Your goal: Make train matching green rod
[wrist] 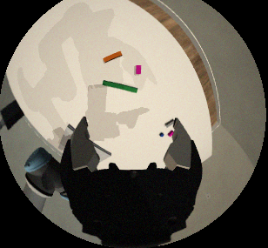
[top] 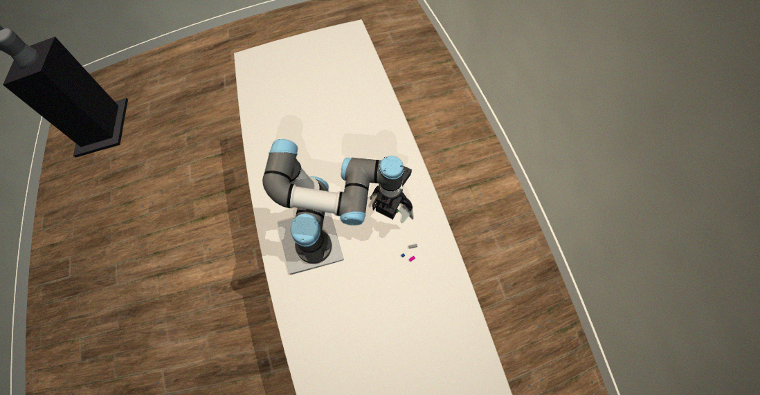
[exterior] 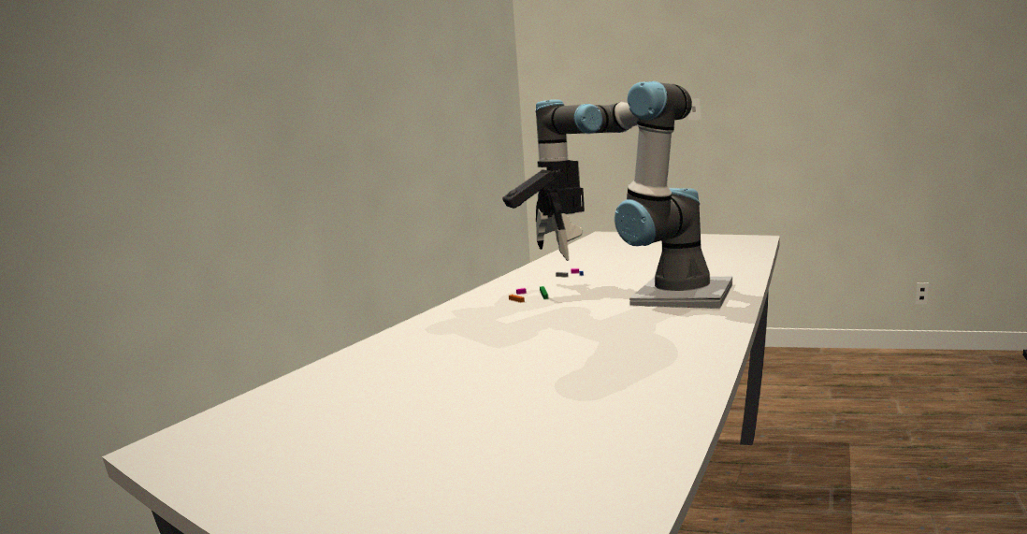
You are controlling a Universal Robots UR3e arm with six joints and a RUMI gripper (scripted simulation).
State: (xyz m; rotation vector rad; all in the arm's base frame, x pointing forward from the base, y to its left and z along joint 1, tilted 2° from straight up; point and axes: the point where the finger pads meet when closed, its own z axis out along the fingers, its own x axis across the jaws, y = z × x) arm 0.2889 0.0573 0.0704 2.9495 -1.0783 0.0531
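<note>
Jaws of the black two-fingered hand (top: 399, 214) (exterior: 553, 252) (wrist: 131, 121) stood wide open above the white tabletop (top: 372, 307) (exterior: 402, 423) (wrist: 183, 84). The long green rod (exterior: 543, 292) (wrist: 120, 86) lay flat between the orange rod (exterior: 516, 298) (wrist: 112, 56) and the grey, blue and magenta cluster, apart from both.

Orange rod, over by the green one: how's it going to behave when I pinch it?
The orange rod looks straight and rigid, so it probably won't bend. Its flat faces suggest it should slide rather than roll if nudged. Being slim, it might swivel if the gripper pinches near one end.
</note>
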